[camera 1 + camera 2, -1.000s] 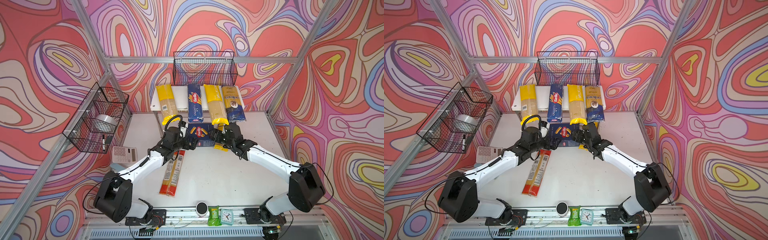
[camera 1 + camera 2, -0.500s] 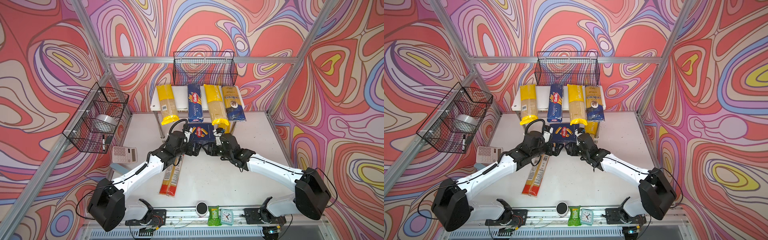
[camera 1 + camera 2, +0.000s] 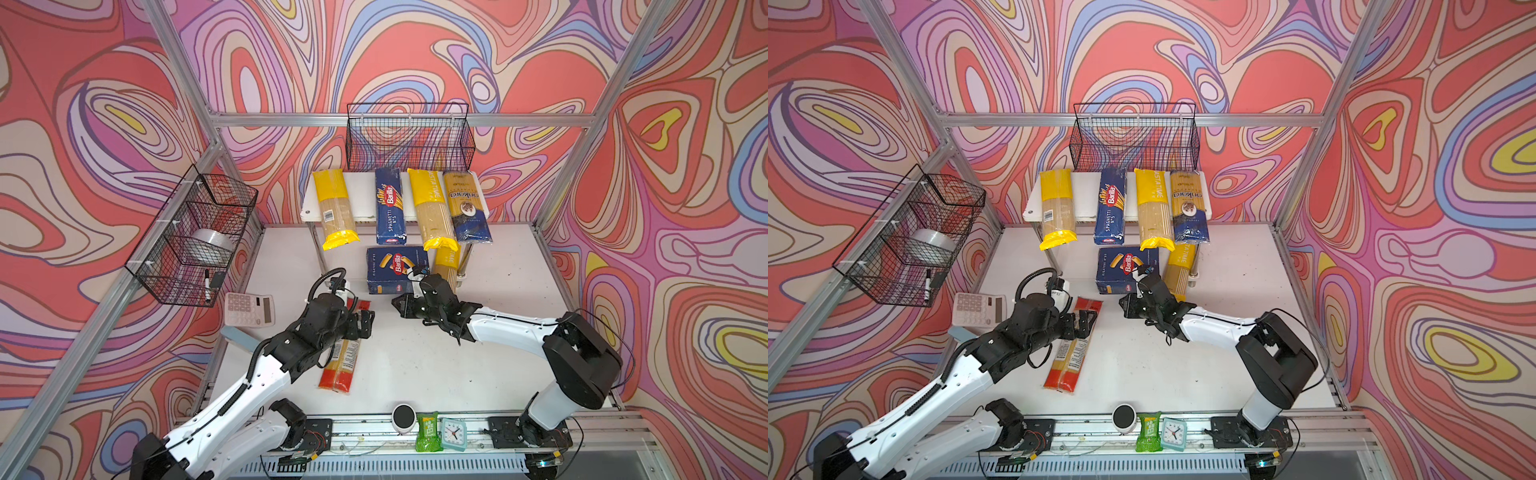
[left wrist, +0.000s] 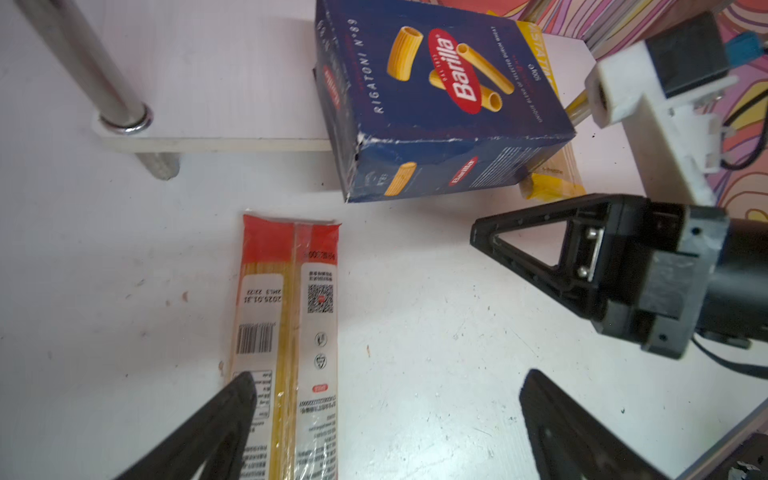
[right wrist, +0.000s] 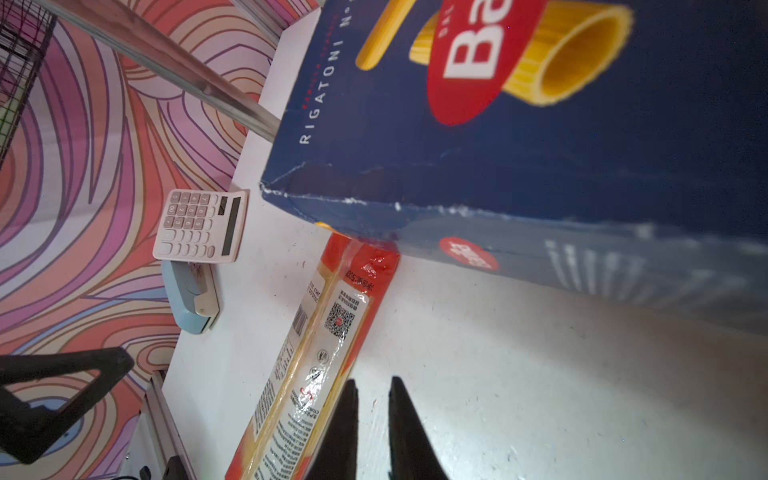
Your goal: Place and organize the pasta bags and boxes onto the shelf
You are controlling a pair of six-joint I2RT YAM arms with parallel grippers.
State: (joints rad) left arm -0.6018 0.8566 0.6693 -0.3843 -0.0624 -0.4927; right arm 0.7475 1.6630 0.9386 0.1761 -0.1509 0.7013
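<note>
When checked in both top views, found the shelf (image 3: 365, 195) loaded on its upper board with four packs laid side by side, with near ends overhanging the front edge: a yellow-ended packet (image 3: 336, 212), the spaghetti box (image 3: 390, 205), a second yellow-ended packet (image 3: 432, 212) and the gold and dark blue packet (image 3: 467, 208). Noted on the lower board the rigatoni box (image 3: 395, 270), lying flat, logo up, with its front end past the board's edge; just beside it, a third yellow-ended packet (image 3: 446, 266). Located the red-ended packet (image 3: 343, 361) flat on the table (image 3: 436, 365), off the shelf, with one end pointing toward the rigatoni box. Observed the left gripper (image 4: 388, 386) over that packet's shelf-side end, jaws spread wide, holding nothing; contact with the packet not determinable. Observed the right gripper (image 5: 372, 380) low over the table just in front of the rigatoni box, clear of it, jaws set nearly together with only a slit, gripping nothing.
</note>
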